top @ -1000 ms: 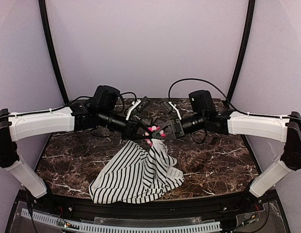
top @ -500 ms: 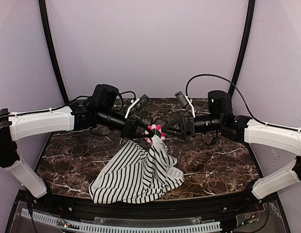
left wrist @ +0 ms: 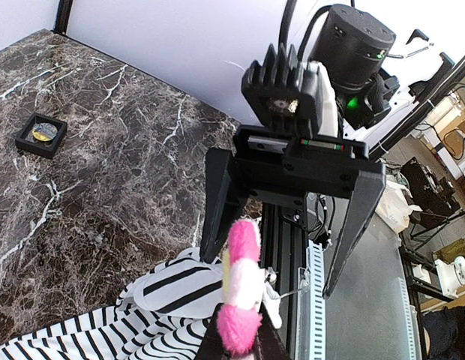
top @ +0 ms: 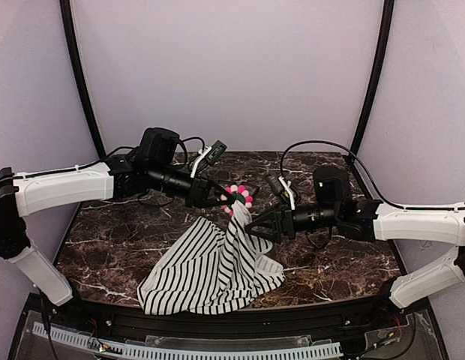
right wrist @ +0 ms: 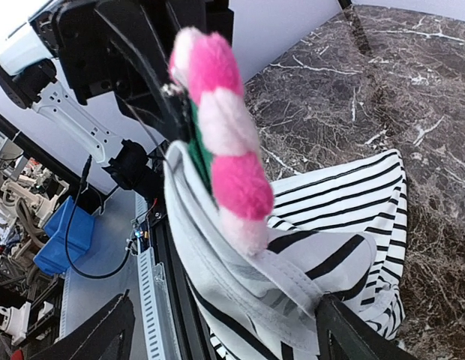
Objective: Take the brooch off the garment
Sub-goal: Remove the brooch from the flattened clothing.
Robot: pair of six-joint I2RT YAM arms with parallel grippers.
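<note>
**Mid-table, above the marble: brooch pinched by the left arm, right jaws wide open**

Top view, left arm: comes in from 9 o'clock, forearm about level, wrist pointing toward 3. The left gripper is fully closed, clamped on the brooch and holding it off the table.

The brooch is seen edge-on from both wrist cams, pink and white puffs with green behind. It is attached to the garment. The cloth hangs from it in a peak and spreads toward 7 o'clock, with its lower part heaped on the marble at the near edge.

Right arm: comes in from 3 o'clock, lower than the left arm, wrist pointing toward 9. The right gripper sits at about 4 o'clock of the brooch, just beside the hanging cloth. Its jaws are spread wide and grip nothing. On its own cam a striped fold lies between the two fingers; I cannot tell whether they touch it.

Containers: one small black square frame lies flat on the marble, at 10 o'clock in the left wrist view. It has something small, round and yellowish inside.
</note>
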